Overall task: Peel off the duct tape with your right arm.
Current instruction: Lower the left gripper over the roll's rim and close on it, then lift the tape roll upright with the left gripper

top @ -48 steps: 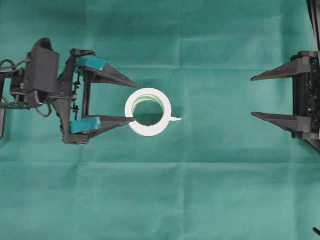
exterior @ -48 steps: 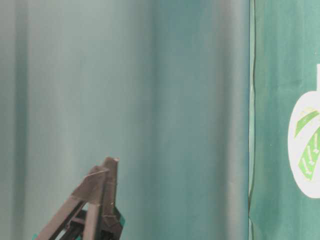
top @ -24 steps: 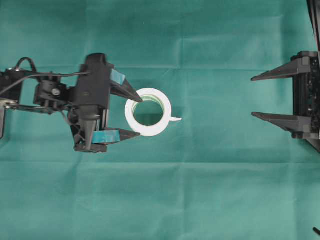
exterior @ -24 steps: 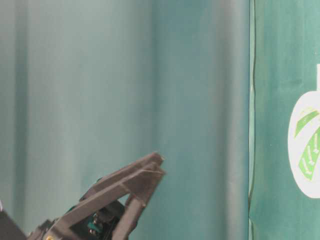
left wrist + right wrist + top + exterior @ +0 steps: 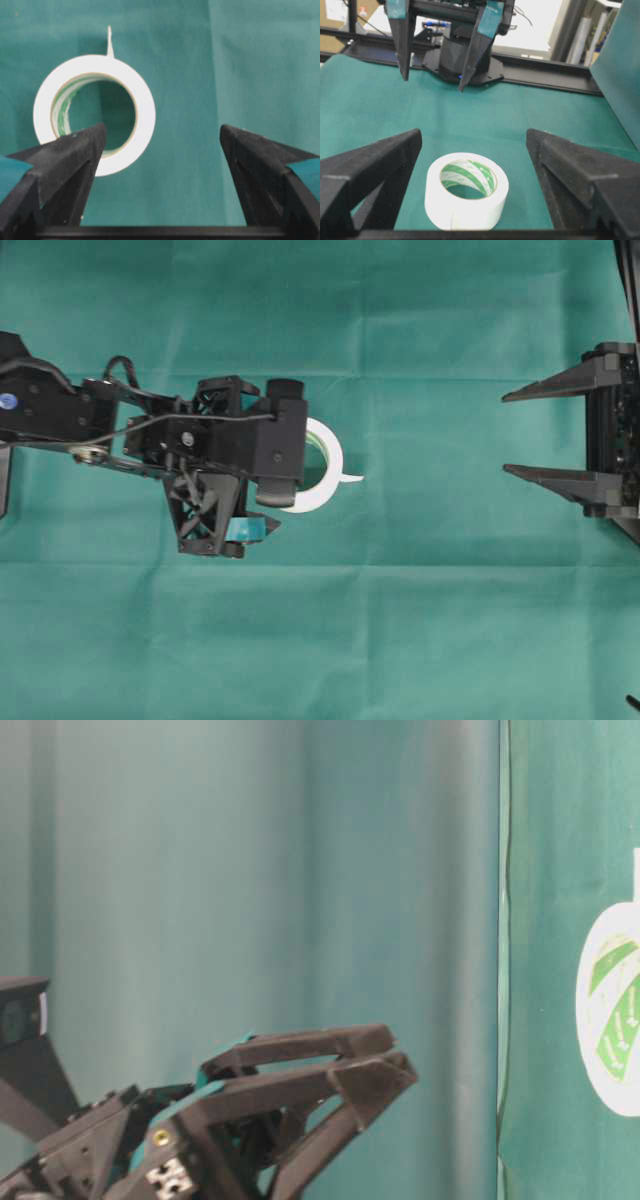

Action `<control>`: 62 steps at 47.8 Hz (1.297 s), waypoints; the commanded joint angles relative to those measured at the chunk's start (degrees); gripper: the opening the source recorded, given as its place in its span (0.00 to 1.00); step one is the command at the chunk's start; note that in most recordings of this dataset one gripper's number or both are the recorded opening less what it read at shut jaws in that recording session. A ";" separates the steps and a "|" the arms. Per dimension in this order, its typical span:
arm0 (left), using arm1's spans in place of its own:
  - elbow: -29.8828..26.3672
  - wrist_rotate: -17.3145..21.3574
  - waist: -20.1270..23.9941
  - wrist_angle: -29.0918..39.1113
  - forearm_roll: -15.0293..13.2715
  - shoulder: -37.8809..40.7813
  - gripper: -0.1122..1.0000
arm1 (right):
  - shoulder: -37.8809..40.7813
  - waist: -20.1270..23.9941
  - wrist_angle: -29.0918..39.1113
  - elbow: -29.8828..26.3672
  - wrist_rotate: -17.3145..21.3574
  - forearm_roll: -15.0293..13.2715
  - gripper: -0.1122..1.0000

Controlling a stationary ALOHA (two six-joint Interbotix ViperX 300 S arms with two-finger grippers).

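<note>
Wrinkled green cloth (image 5: 420,620); glossy white ring-shaped duct tape (image 5: 466,196).

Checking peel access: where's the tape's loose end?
Overhead view: the loose strip end sticks out of the duct tape toward the right gripper, opposite the left gripper.

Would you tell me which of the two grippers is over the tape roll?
The left gripper, teal-padded, covers part of the tape roll; the right gripper sits far off.

Left arm (image 5: 60,415): bulky black links, lattice-truss gripper frame, thin black cables looped over wrist, teal tape on finger (image 5: 245,530), small blue round mark near base, brass screw head. Right gripper (image 5: 570,435): plain black tapered pointed fingers, ribbed block behind
</note>
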 commanded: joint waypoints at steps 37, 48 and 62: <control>0.09 0.09 0.88 -4.04 0.09 8.96 0.96 | 0.62 -0.09 -0.62 -0.62 0.18 0.09 0.82; 1.41 0.09 0.97 -6.42 0.26 11.34 0.96 | 0.70 -0.09 -0.62 -0.53 0.18 0.00 0.82; 3.96 0.09 1.58 -11.34 0.26 13.80 0.96 | 0.70 0.00 -0.62 -0.44 0.18 0.00 0.82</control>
